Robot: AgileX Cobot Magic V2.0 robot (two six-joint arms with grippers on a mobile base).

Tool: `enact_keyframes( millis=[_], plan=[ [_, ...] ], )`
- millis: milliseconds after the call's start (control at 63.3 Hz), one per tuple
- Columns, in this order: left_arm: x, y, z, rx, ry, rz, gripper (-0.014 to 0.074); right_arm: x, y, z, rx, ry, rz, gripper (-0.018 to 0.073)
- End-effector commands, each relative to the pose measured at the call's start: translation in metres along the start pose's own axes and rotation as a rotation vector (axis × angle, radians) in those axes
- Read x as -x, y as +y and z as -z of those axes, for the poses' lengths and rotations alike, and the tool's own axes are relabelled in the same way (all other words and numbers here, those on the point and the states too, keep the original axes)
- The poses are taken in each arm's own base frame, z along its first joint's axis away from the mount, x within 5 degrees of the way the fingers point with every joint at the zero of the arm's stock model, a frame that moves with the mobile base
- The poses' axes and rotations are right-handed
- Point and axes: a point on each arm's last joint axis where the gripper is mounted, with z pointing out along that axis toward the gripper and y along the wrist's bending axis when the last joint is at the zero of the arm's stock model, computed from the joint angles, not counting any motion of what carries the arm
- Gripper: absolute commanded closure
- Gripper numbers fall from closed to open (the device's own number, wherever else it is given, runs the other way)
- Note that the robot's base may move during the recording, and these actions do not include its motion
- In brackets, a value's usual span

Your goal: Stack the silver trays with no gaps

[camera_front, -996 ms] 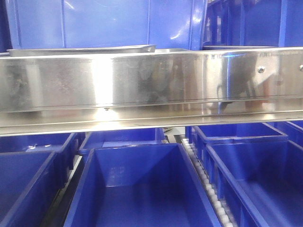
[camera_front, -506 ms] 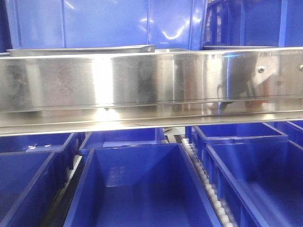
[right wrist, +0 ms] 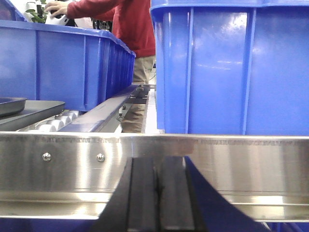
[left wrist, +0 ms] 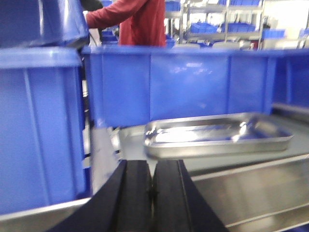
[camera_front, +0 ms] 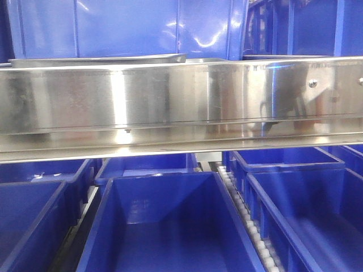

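silver tray [left wrist: 217,136] beyond left gripper [left wrist: 152,186], untouched; both grippers' fingers together.

Front view: one silver tray [camera_front: 99,58] visible behind one steel shelf rail [camera_front: 181,102]; at least five blue bins [camera_front: 167,226] below the rail, more above. Left wrist view: one silver tray [left wrist: 217,135], one pincer [left wrist: 152,191], fingers together. Right wrist view: one pincer [right wrist: 158,193], two screws [right wrist: 47,156] in the rail, one person in red [right wrist: 130,24].
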Motion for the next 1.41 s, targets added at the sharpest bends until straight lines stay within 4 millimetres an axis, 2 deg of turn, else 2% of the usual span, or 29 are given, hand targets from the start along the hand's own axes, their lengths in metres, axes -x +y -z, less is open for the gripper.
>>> enact_keyframes(
  millis=[0, 174, 237, 364, 711, 1012, 1186, 1391],
  plan=[
    [-0.01, 0.0, -0.004, 0.027, -0.048, 0.0, 0.0592, 0.003, 0.0, 0.0, 0.0, -0.027, 0.007, 0.0638],
    [-0.039, 0.002, -0.01, 0.096, -0.133, 0.139, 0.0592, 0.003, 0.0, 0.0, 0.0, -0.027, 0.007, 0.0638],
    [-0.037, 0.005, -0.01, 0.135, -0.181, 0.19, 0.0592, 0.003, 0.0, 0.0, 0.0, -0.027, 0.007, 0.0638],
    [-0.042, 0.005, -0.01, 0.165, -0.122, 0.185, 0.0592, 0.003, 0.0, 0.0, 0.0, -0.027, 0.007, 0.0638],
    [-0.046, 0.005, -0.01, 0.185, -0.064, -0.016, 0.0592, 0.003, 0.0, 0.0, 0.0, -0.027, 0.007, 0.0638],
    [-0.045, 0.006, -0.01, 0.202, -0.072, -0.019, 0.0592, 0.003, 0.0, 0.0, 0.0, -0.027, 0.007, 0.0638],
    [-0.043, 0.003, -0.011, 0.141, -0.1, 0.056, 0.0592, 0.003, 0.0, 0.0, 0.0, -0.027, 0.007, 0.0638],
    [-0.043, 0.002, -0.011, 0.116, -0.101, 0.059, 0.0592, 0.003, 0.0, 0.0, 0.0, -0.027, 0.007, 0.0638]
  ],
)
